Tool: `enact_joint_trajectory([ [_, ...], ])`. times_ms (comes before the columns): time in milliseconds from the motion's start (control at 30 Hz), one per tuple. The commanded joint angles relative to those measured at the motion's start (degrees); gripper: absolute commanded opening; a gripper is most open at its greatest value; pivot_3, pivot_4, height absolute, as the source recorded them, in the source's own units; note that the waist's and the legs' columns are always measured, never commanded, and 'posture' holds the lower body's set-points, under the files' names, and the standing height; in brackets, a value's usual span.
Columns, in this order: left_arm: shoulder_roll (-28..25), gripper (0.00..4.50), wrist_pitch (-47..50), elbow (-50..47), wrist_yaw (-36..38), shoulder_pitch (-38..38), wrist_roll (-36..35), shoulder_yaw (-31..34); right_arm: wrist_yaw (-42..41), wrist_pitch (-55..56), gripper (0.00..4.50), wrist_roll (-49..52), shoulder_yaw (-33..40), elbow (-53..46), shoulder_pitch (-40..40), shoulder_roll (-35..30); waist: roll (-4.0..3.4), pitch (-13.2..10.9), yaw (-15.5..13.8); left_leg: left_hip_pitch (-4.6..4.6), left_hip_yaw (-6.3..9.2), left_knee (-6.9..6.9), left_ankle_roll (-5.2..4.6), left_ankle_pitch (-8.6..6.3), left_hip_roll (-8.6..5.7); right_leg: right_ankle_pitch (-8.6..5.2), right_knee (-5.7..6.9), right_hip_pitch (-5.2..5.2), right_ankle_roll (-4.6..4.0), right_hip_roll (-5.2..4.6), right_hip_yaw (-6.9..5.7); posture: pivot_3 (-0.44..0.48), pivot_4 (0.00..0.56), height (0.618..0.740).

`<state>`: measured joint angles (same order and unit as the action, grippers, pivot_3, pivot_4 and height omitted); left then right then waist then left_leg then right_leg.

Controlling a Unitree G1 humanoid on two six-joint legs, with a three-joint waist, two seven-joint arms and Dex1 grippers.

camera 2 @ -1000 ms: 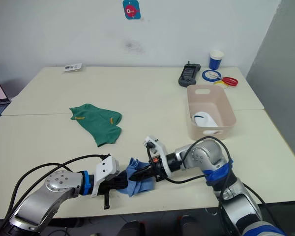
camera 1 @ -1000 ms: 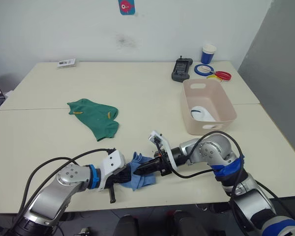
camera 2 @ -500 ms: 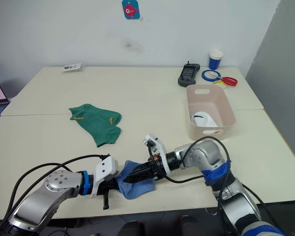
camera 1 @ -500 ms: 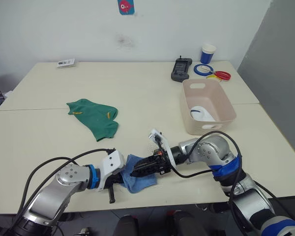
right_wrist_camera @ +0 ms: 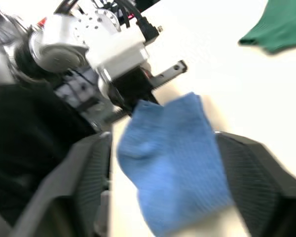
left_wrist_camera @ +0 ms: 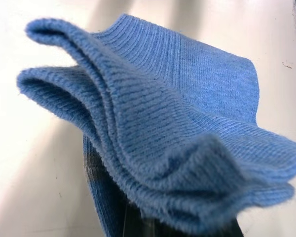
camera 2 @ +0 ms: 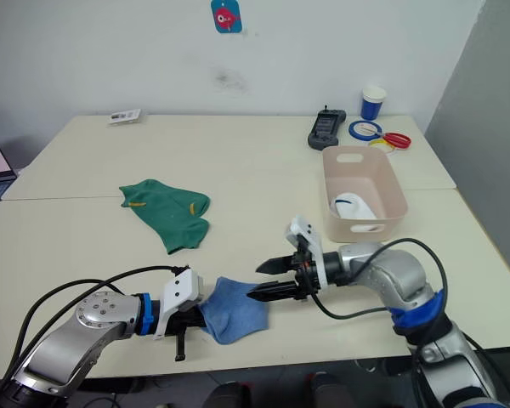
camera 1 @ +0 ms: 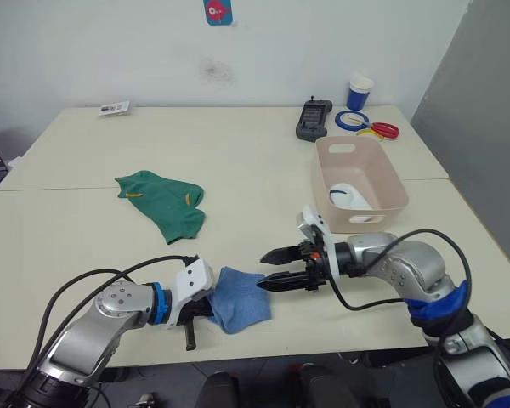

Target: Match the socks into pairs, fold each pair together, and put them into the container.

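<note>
The light blue pair of socks (camera 1: 239,298) lies folded near the table's front edge, with my left gripper (camera 1: 206,308) shut on its left end. The left wrist view shows the stacked blue layers (left_wrist_camera: 177,123) close up. My right gripper (camera 1: 266,270) hovers open just right of that pair, nothing between its fingers (right_wrist_camera: 251,182), pointing at the blue socks (right_wrist_camera: 175,158). Two dark green socks (camera 1: 166,202) lie overlapping on the left-middle of the table. The pink-beige container (camera 1: 323,187) stands at the right with a white sock (camera 1: 348,197) inside.
Behind the container are a black handheld device (camera 1: 314,118), a blue-and-white paper cup (camera 1: 360,90), a blue (camera 1: 353,121) tape ring and red-handled scissors. A small card (camera 1: 115,108) lies at the far left back. The table's front edge runs just below both grippers.
My right gripper has opened, let go of the blue socks and drawn back to the right. The blue pair has settled flatter on the table, still in my left gripper.
</note>
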<state>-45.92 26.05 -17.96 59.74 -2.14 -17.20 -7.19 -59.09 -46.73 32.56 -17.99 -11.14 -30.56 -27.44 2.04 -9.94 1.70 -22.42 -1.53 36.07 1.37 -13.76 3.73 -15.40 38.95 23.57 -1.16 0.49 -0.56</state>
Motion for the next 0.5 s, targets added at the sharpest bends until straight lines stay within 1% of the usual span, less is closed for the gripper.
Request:
enact_joint_trajectory([
  [33,-1.31,0.0,1.61,1.13,0.82,-1.08,-1.17,1.73,-2.1,9.62,2.21,-5.23,-2.01,-0.58,3.35,-1.58,0.01,0.0,0.01,-0.01,0.0,0.0,0.0,0.0,0.0,0.0,0.0,0.0,0.0,0.0,0.0,0.0,0.15,0.74],
  [100,-1.65,0.0,1.95,1.49,1.39,-1.56,-1.76,2.25,-2.45,13.64,1.4,-7.89,-2.74,1.28,4.97,-1.95,0.02,-0.01,0.09,0.0,0.0,0.0,0.0,0.0,0.01,0.0,0.0,0.01,0.0,0.0,0.0,0.0,0.15,0.74],
  [133,-1.76,0.0,1.99,1.7,1.55,-1.75,-1.84,2.37,-2.62,15.71,1.13,-9.44,-3.22,2.24,5.51,-2.21,0.01,-0.02,0.11,0.01,0.0,0.0,0.0,0.0,0.01,0.0,0.02,0.01,0.0,0.0,0.0,0.0,0.15,0.74],
  [167,-1.93,0.0,1.96,1.87,1.67,-1.88,-1.87,2.41,-2.77,18.37,0.7,-11.76,-4.16,3.44,5.94,-2.72,0.01,-0.02,0.1,0.01,0.0,0.0,0.0,0.0,0.02,0.0,0.02,0.02,0.0,0.01,0.0,0.0,0.15,0.74],
  [200,-2.09,0.0,1.89,2.11,1.78,-2.02,-1.91,2.38,-2.96,20.26,0.44,-13.6,-5.02,4.62,6.2,-3.08,0.0,-0.02,0.07,0.0,0.01,0.0,0.0,0.0,0.01,0.0,0.03,0.02,0.0,0.01,0.0,0.0,0.15,0.74],
  [233,-2.29,0.0,1.74,2.3,1.93,-2.12,-1.83,2.28,-3.14,21.43,0.06,-14.76,-5.59,5.55,6.46,-3.15,0.01,-0.02,0.02,0.01,0.01,0.0,0.0,0.0,0.01,0.0,0.03,0.02,0.0,0.02,-0.01,0.0,0.15,0.74],
  [500,-2.44,0.0,1.47,2.73,2.14,-2.52,-1.24,1.42,-2.67,23.49,0.02,-18.04,-7.75,8.43,6.22,1.55,0.01,-0.02,0.03,0.0,0.01,0.0,0.0,0.0,0.03,0.0,0.03,0.02,-0.01,0.02,0.0,0.0,0.15,0.74],
])
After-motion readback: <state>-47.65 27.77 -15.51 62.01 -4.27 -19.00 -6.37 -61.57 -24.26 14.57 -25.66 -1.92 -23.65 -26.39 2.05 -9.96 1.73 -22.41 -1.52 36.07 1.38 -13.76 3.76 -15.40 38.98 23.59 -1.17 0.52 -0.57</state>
